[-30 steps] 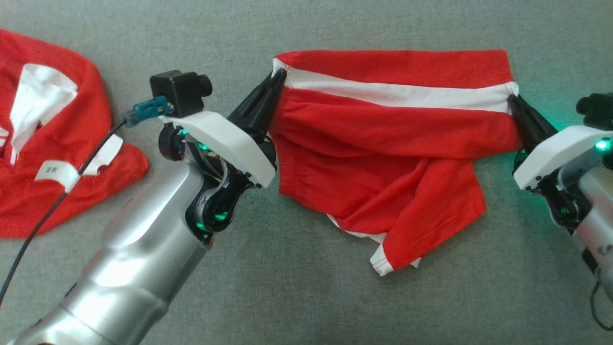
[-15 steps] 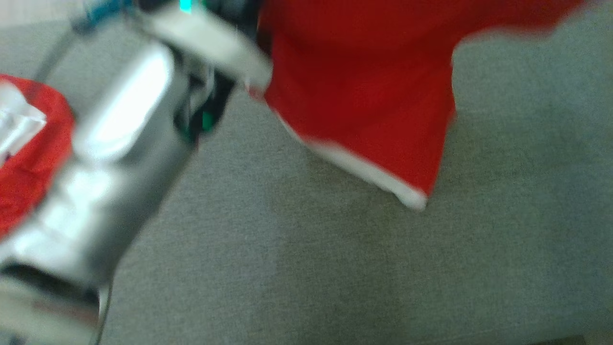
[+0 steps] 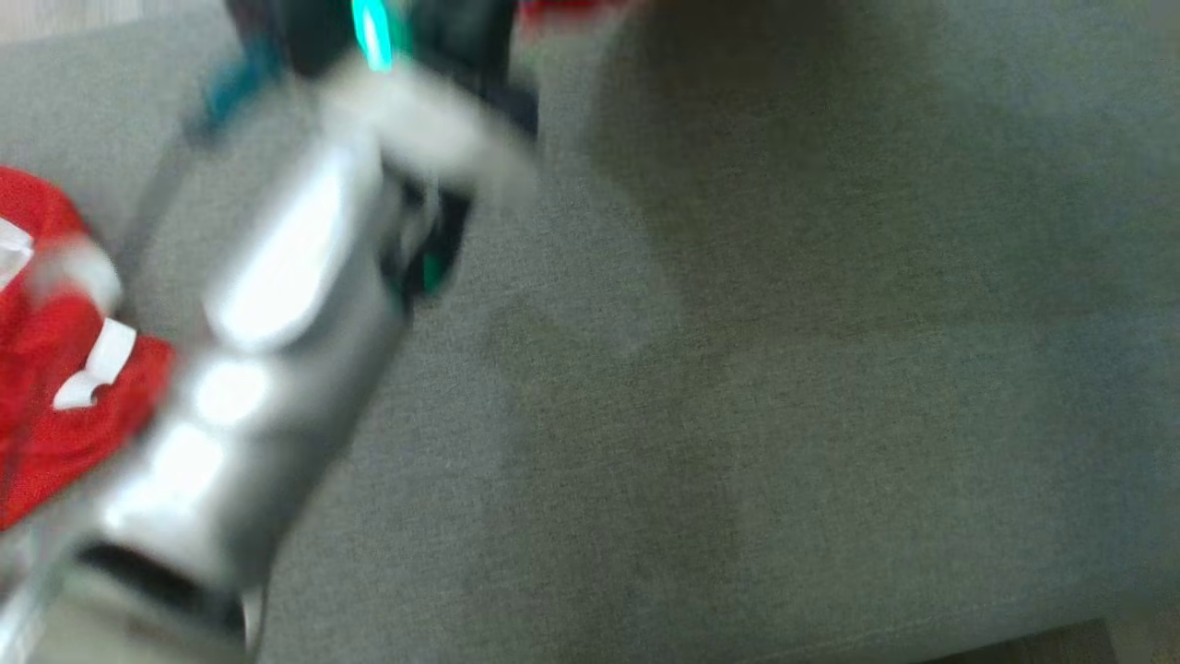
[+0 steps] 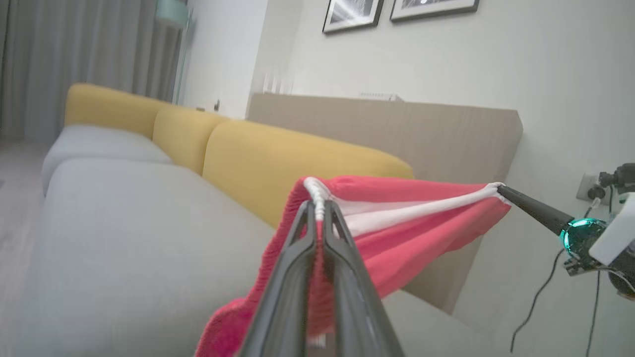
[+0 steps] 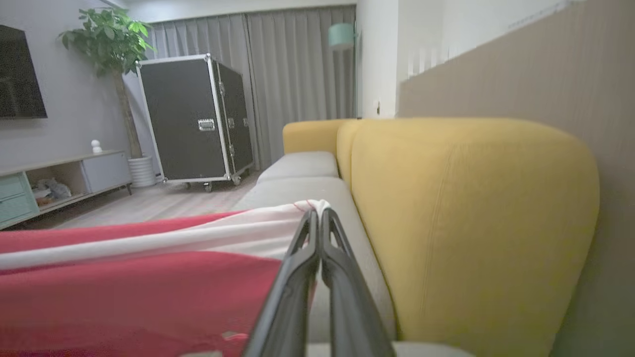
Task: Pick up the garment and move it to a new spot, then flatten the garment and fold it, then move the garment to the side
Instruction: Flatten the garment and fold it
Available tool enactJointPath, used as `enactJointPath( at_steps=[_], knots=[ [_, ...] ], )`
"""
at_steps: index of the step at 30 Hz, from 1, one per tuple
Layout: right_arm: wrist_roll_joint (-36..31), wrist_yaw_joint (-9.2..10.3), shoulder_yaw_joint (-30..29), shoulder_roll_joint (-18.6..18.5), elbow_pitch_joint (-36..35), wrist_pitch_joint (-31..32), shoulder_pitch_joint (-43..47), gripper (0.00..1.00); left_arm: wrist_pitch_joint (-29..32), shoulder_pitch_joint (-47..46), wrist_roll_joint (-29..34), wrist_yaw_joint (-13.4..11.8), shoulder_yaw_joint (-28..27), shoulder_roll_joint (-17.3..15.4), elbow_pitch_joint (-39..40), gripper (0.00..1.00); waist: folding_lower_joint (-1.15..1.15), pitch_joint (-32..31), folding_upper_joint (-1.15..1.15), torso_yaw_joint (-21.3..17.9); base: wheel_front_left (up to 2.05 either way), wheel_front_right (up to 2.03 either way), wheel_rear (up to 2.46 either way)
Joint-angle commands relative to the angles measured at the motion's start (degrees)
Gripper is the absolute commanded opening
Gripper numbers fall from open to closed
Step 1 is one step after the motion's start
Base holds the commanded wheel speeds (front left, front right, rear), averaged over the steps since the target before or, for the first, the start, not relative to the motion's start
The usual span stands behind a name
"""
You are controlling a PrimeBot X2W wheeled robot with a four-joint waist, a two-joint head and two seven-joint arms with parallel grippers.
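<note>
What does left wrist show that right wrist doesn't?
Left wrist: left tool shut on the red garment, framed pictures.
Right wrist: black flight case, potted plant, TV.
Both: the garment stretched between the tools, right tool shut on its other corner, yellow-backed sofa.

Before me, yellow cushions (image 5: 471, 223) back the grey seat (image 4: 124, 238). Far off, a black case (image 5: 191, 119) stands beside a plant (image 5: 111, 39).
</note>
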State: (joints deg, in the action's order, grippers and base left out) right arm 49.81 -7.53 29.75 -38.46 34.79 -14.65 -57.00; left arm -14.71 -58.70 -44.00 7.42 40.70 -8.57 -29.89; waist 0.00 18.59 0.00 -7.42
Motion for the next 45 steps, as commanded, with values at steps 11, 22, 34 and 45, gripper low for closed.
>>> enactJointPath(
  at_steps=[11,22,34,45],
  knots=[
    [-2.3,0.04,-12.1,-0.6,-18.3,-0.3,40.7,0.0,-0.3,37.3,11.5,-3.1,-3.6,-4.0,15.4,0.0,0.0,-7.8,0.0,0.0,0.0,0.0,0.0],
    [-11.5,0.04,-33.7,5.0,-40.1,9.4,66.2,0.0,0.6,53.9,14.6,-7.1,-0.8,-5.2,26.8,0.0,0.0,-8.2,0.0,2.3,0.0,0.0,0.0],
    [-21.7,0.04,-32.4,5.5,-37.4,21.0,50.2,0.0,5.6,38.8,9.5,-8.4,-2.6,4.2,20.9,0.0,0.0,-2.1,0.0,8.5,0.0,0.0,0.0],
    [-21.3,0.04,-16.3,0.2,-17.4,19.9,25.9,0.0,5.3,27.1,3.3,-11.6,0.0,5.7,11.4,0.0,0.0,3.0,0.0,12.0,0.0,0.0,0.0]
  ],
)
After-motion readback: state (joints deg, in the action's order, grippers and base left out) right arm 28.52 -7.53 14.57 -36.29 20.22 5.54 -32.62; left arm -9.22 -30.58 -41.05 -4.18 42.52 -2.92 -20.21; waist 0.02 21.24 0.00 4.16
